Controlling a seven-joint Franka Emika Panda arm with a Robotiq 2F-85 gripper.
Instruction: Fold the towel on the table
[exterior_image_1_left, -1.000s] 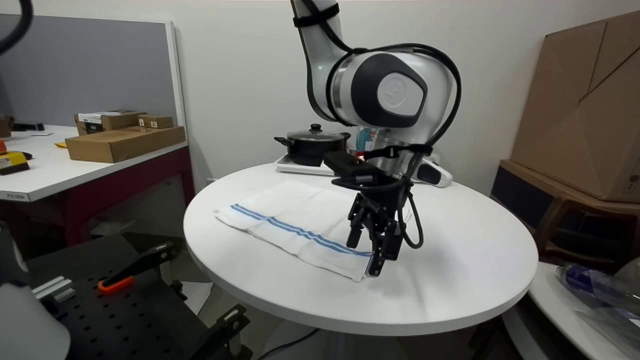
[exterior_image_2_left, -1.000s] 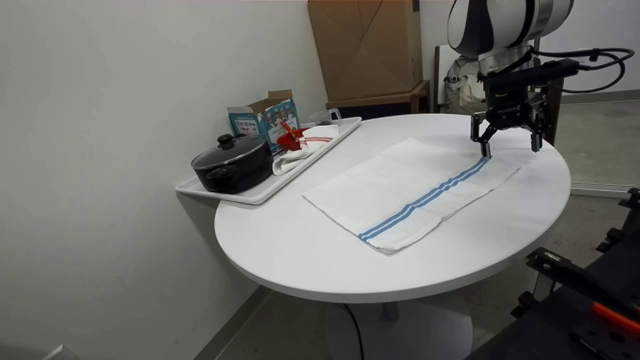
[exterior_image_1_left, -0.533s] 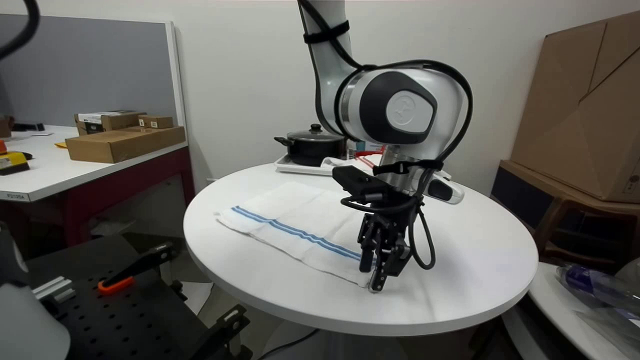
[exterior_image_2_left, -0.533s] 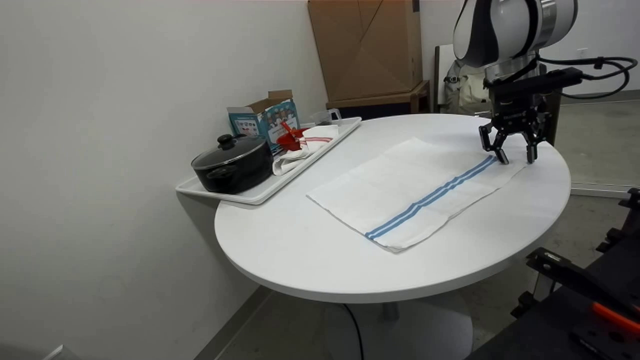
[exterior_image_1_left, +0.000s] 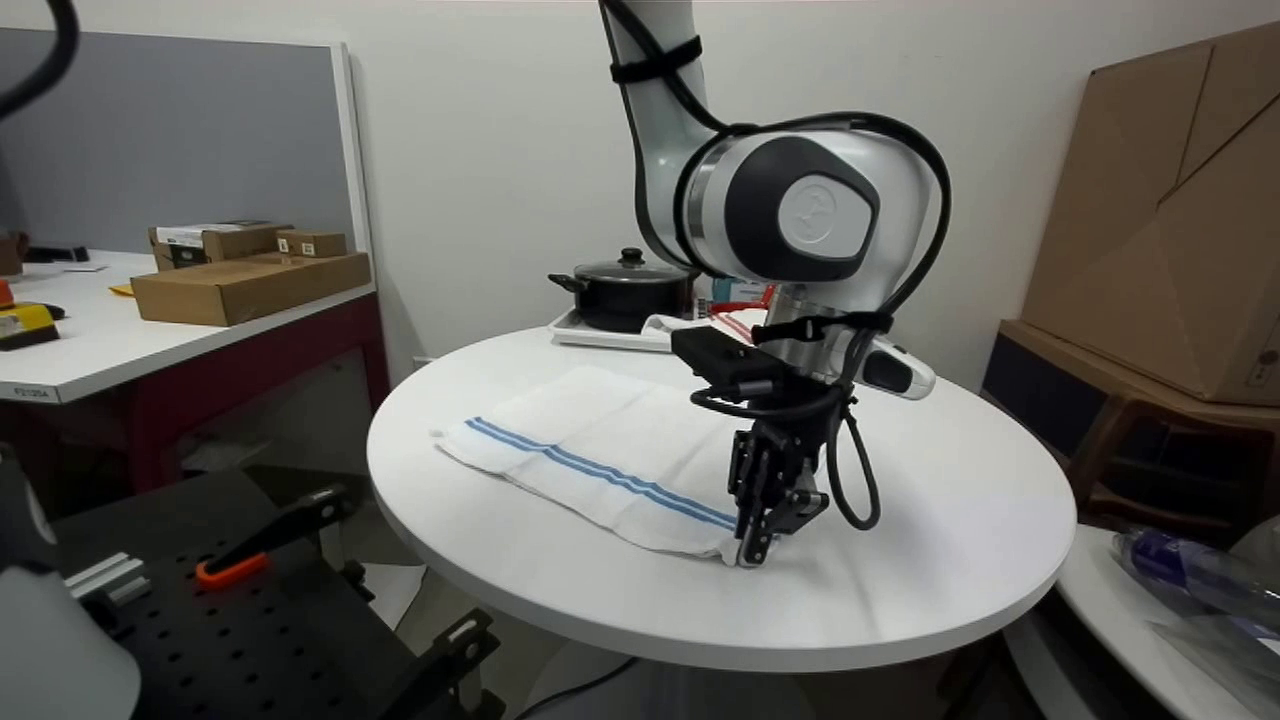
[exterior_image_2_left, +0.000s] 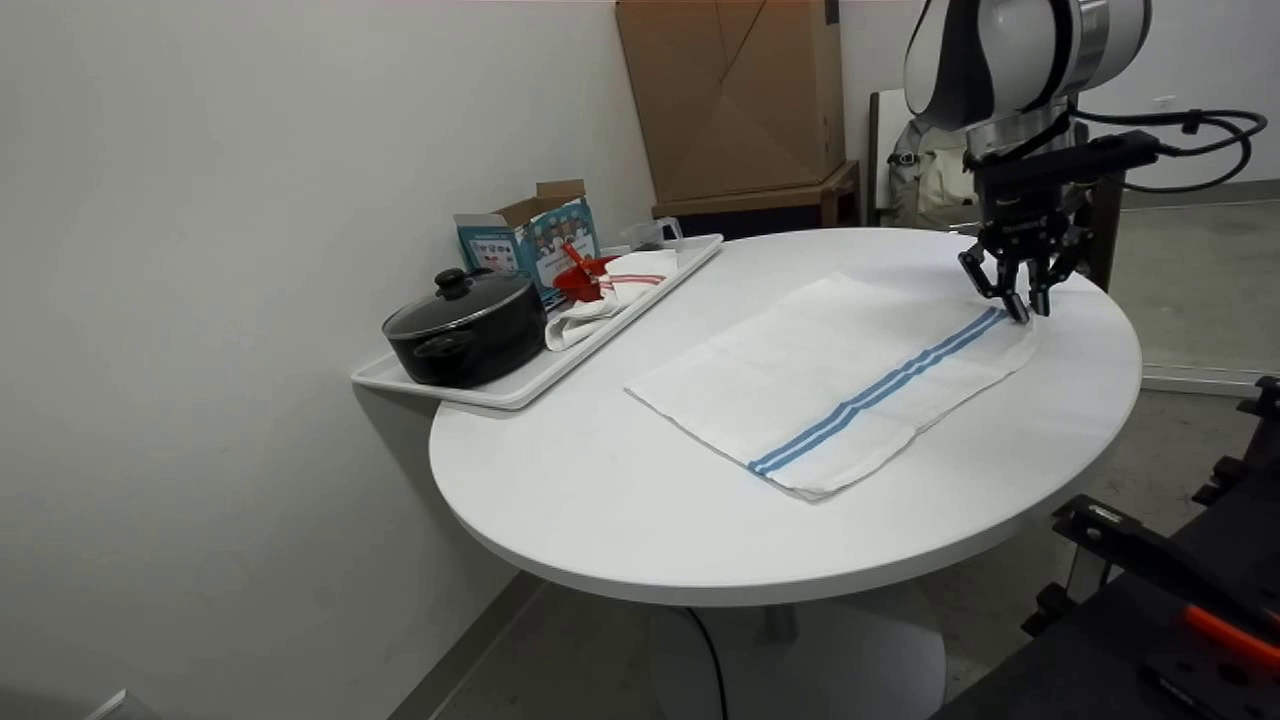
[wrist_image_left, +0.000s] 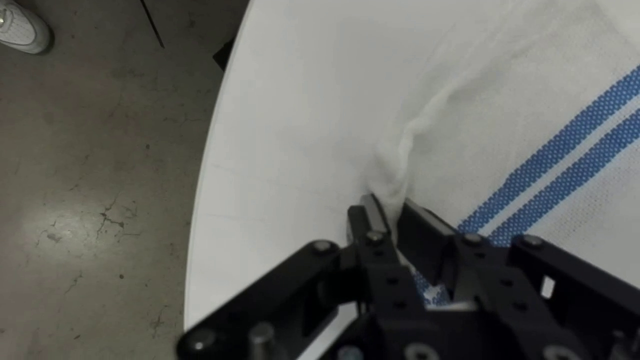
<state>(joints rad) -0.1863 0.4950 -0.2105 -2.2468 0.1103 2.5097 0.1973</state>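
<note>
A plain wall is seen on the left in an exterior view, and next to it a round white desk is placed. On this desk the thin white towel, striped in blue, is laid out nearly flat. Its end at the right is reached by the gripper, whose jaws are directed downward and set almost together. Along the wall, a white tray is rested partly on the desk; by it are carried a lidded black pot, an opened blue box and a red-striped cloth.

In an exterior view, the robot arm is shown bent over the desk. The towel is spread to the left of the jaws, and some of its material is bunched at their tips, near one corner. On the left, brown cartons are held by a rectangular desk; on the right, a large cardboard box is seen.

In the wrist view, a ruck of the towel is pinched between the jaws, and from there a raised wrinkle can be followed upward. On the left, the rim of the desk is visible, and beyond it the grey floor, where a white shoe is noticed.
</note>
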